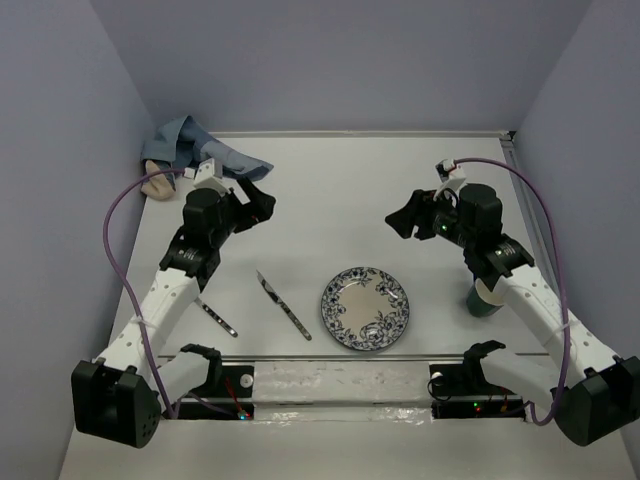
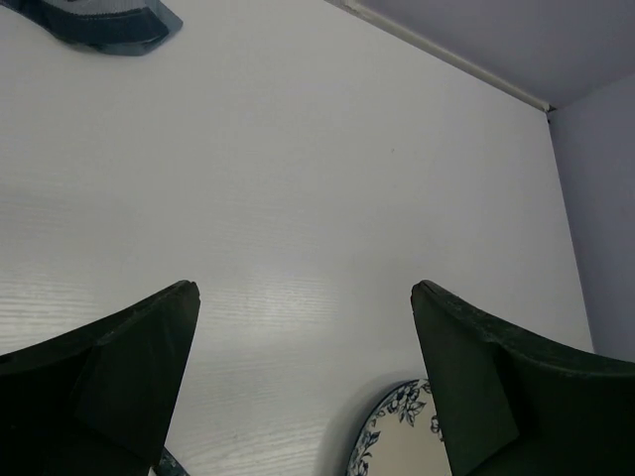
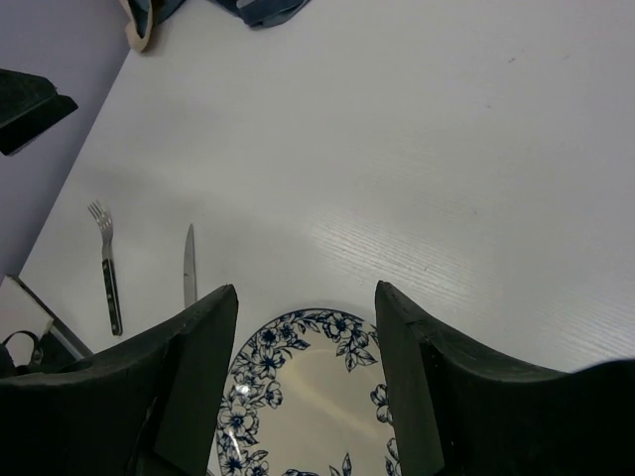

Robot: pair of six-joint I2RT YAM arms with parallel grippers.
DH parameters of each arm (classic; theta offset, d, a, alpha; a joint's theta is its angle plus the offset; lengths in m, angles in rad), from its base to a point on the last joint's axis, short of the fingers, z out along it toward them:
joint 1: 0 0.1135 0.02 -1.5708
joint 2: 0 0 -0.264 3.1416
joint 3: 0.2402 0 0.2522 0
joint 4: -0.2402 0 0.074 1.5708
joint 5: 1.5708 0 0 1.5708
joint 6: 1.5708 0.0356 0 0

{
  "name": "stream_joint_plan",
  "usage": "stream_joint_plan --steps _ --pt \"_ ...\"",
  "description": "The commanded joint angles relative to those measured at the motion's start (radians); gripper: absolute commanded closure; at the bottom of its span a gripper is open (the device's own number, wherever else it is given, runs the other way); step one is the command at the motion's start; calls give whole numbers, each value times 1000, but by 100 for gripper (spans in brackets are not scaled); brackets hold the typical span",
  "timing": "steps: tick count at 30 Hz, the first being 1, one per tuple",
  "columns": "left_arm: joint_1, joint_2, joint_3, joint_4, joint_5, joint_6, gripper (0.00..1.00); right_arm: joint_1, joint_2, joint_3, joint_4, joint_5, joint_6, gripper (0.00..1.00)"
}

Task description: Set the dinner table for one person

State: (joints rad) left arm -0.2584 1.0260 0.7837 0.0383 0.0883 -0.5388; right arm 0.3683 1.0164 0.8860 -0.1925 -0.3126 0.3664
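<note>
Holds jaws wide on left gripper (image 2: 303, 290), partly open on right gripper (image 3: 306, 288), both empty above the desk (image 1: 340, 190) under plate (image 1: 365, 307); shows knife (image 1: 284, 305), fork (image 1: 215, 317) loose left of plate, cloth (image 1: 200, 145) bunched far-left, unlaid.

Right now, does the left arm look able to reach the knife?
Probably yes: the knife lies flat and uncovered between fork and plate, touching neither, and the left end effector hangs open nearby.
</note>
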Motion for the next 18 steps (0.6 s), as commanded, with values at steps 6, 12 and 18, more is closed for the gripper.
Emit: stream_joint_plan --steps 6,12,18 --pt "34 89 43 161 -209 -47 1 20 -1 -42 116 12 -1 38" --pt "36 366 202 155 -416 -23 1 29 4 -48 125 1 0 38" --pt "71 662 434 115 -512 57 20 38 1 -78 125 -13 5 38"
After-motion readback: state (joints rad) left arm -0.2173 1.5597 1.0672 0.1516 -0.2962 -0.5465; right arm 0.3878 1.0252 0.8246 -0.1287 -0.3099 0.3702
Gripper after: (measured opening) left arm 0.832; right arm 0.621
